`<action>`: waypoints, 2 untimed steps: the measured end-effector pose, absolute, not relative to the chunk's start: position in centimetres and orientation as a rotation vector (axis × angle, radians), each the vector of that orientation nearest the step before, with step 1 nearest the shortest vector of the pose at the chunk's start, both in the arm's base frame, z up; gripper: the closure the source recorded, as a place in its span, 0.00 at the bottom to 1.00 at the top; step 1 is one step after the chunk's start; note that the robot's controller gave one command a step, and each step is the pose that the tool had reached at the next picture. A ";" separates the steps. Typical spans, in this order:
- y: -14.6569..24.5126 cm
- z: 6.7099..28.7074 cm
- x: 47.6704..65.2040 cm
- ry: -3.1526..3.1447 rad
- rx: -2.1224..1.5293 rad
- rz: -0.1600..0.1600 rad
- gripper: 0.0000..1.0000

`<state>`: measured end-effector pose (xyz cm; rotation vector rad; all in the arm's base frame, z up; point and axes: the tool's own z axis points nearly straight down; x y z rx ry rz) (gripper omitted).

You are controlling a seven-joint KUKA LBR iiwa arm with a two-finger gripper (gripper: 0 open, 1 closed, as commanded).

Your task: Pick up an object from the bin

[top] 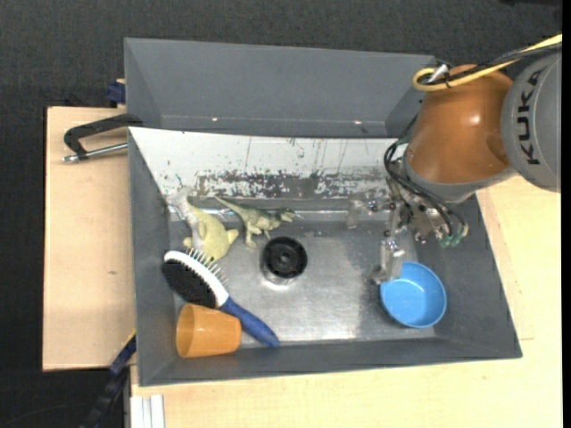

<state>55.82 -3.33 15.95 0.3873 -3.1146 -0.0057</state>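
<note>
scuffed grey metal bin [330,315], dark carpet [268,7] beyond

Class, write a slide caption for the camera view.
Claw at the blue bowl's rim; hairbrush, orange cup, toy dinosaur lie apart.

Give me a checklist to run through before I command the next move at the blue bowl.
1. Gripper placed at a thing: ok, it is at the left rim of the blue bowl.
2. Bowl's rim gripped: cannot tell.
3. Bowl upright, opening up: ok.
4. Neighbours apart from the bowl: ok, the black round piece lies well to its left.
5. Hairbrush and orange cup out of the way: ok, in the near left corner.
6. Bowl clear of the bin's right wall: cannot tell, it lies close.
</note>
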 end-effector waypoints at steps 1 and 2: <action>-9.9 13.0 52.8 -3.018 0.866 0.001 0.00; -9.7 8.2 52.5 -2.869 1.274 -0.003 0.00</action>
